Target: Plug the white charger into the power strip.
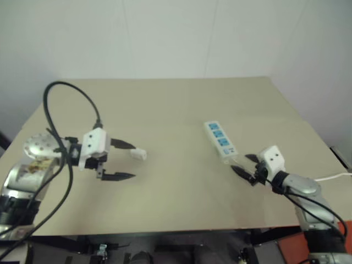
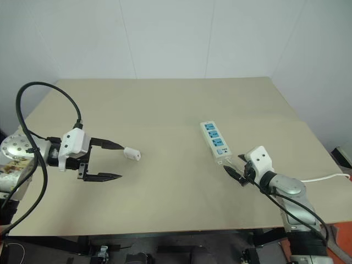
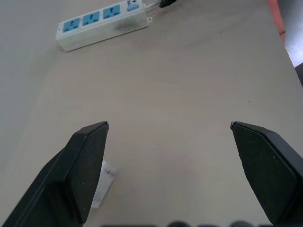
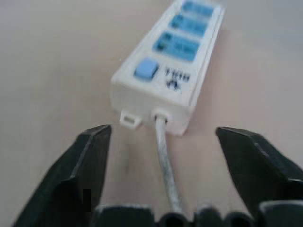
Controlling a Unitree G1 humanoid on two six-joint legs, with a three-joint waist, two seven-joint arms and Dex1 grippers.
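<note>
White charger [image 2: 131, 154] beside spread left claw [image 2: 115, 161]; power strip [image 2: 215, 142] apart.

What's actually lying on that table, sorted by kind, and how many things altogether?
Power strip, three blue sockets, with cord: 1
White charger: 1
Total: 2

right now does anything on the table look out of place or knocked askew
Nothing looks damaged or spilled. The power strip lies flat but angled across the table, its cord running between the open right gripper's fingers. The white charger lies unplugged, apart from the strip, by the open left gripper.
</note>
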